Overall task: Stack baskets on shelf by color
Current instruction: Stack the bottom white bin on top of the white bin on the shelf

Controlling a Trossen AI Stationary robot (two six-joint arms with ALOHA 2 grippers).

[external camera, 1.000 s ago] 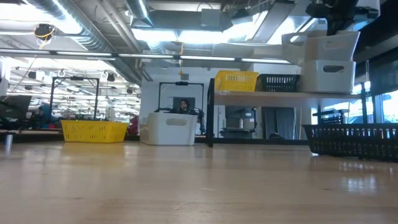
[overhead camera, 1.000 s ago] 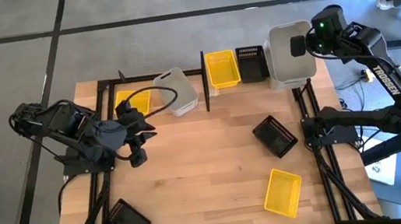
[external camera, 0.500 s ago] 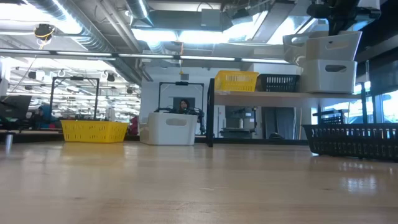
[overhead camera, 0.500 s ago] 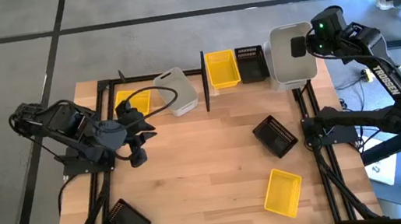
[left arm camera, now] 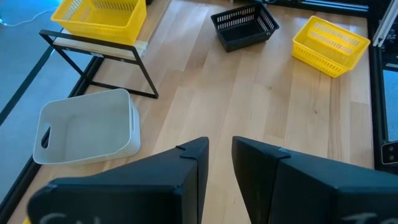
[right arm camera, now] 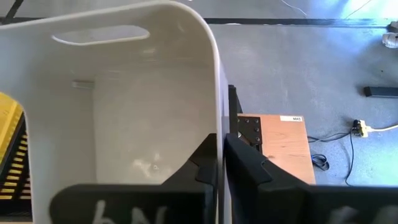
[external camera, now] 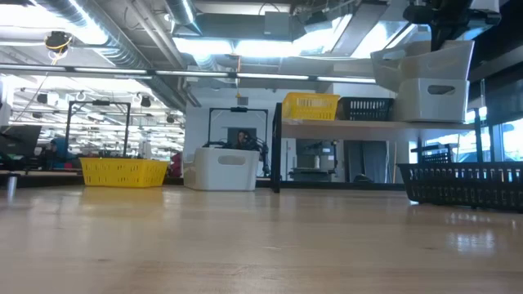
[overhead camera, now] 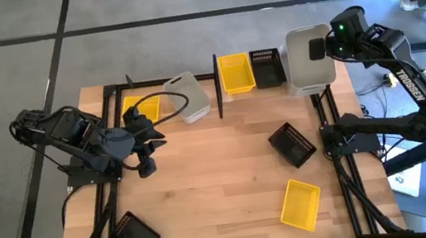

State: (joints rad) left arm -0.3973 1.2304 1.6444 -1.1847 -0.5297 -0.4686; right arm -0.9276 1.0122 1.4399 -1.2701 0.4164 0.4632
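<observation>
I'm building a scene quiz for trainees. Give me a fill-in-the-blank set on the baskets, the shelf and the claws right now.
1. On the shelf, the black basket sits between the yellow basket and the ____ stack.
2. The right claw grips the rim of the ____ basket atop that stack.
3. The left claw holds ____.
4. Loose on the table in front of the shelf lie one black basket and one ____ basket.

Missing words: white; white; nothing; yellow

Whitish basket [overhead camera: 310,57] sits tilted, perhaps nested, atop another beside the shelf's [external camera: 343,124] black basket [overhead camera: 267,67].
</observation>
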